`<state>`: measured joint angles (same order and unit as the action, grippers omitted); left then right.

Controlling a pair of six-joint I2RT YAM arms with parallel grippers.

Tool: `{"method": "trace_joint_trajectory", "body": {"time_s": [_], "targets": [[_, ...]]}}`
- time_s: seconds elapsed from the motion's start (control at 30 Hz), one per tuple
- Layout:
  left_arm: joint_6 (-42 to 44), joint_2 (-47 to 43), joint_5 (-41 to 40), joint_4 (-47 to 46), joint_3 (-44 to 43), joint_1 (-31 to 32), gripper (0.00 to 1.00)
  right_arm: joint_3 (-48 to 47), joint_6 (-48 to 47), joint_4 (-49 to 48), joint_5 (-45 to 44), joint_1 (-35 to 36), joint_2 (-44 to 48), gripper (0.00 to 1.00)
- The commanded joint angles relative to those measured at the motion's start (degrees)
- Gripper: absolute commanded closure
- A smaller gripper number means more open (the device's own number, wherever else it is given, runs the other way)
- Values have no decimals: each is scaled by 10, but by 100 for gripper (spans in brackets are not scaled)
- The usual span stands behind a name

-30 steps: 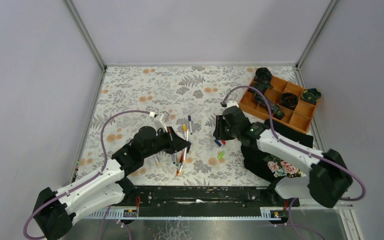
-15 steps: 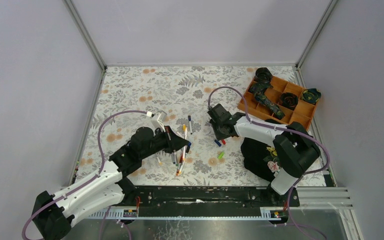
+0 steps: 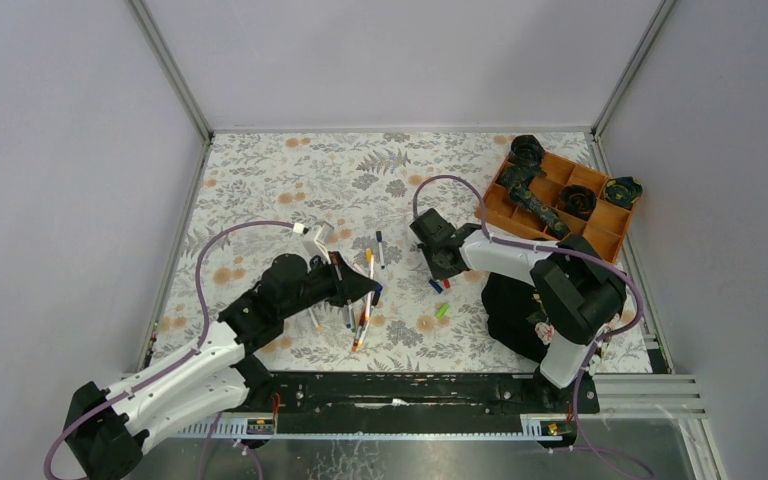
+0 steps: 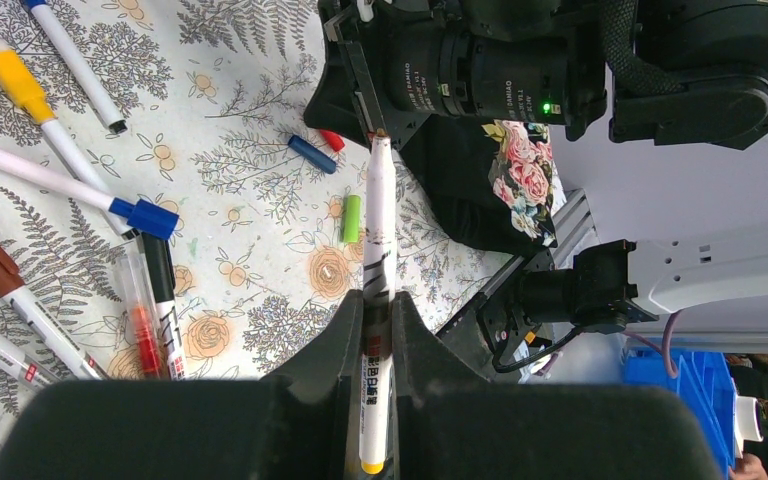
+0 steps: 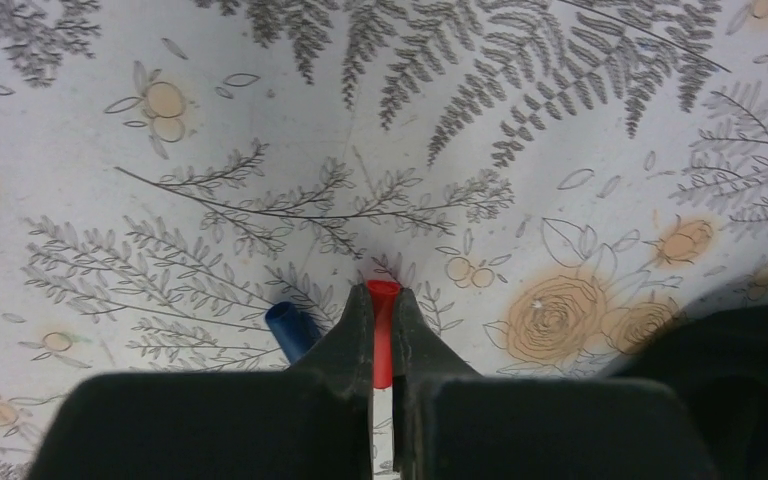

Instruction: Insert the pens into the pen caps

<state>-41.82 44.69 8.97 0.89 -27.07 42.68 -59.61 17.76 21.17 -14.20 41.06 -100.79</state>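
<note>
The leaf-printed surface (image 3: pixel 290 180) is boxed in by pale walls on your left, far and right sides, with a black rail along the near edge. The widest open room lies in the far-left stretch, beyond the left arm (image 3: pixel 260 310).

Your left jaws are clamped on a white pen (image 4: pixel 377 230), held above the surface with its tip pointing toward the right arm's wrist (image 3: pixel 450 245). Your right jaws are down at the surface and closed on a red cap (image 5: pixel 382 330), with a blue cap (image 5: pixel 293 328) lying just beside it. A green cap (image 4: pixel 351 218) lies a little nearer to you. The loose pens (image 3: pixel 365 305) are scattered in a cluster under and beside the left jaws, between the two arms.

An orange tray (image 3: pixel 605 238) with dividers sits in the far right corner, tight against the right wall. Several of its compartments hold dark rosette-shaped things (image 3: pixel 578 200). A black flowered cloth (image 3: pixel 515 320) lies bunched by the right arm's base, narrowing the room there.
</note>
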Motion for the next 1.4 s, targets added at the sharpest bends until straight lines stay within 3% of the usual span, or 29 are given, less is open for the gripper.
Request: {"method": "trace_joint_trajectory", "body": {"time_s": [0.0,0.13,0.27,0.37,0.53,0.77,1.37], "targets": [[-8,-1,-1,-30,1,-3,100,-10,22,39,-50,-9,7,100],[-22,20,13,-58,-3,-2,100,-20,37,52,-51,-18,101,100],[-38,41,1,-83,-22,20,100,-28,69,33,5,-19,209,100],[-57,42,12,-160,-7,37,100,1,118,-31,57,-19,298,100],[-35,63,25,-165,-17,65,100,76,213,-185,162,-18,394,100],[-13,68,40,-178,-27,85,100,123,300,-339,263,-18,412,100],[-19,60,21,-187,-23,97,100,137,285,-356,332,-18,403,100]]}}
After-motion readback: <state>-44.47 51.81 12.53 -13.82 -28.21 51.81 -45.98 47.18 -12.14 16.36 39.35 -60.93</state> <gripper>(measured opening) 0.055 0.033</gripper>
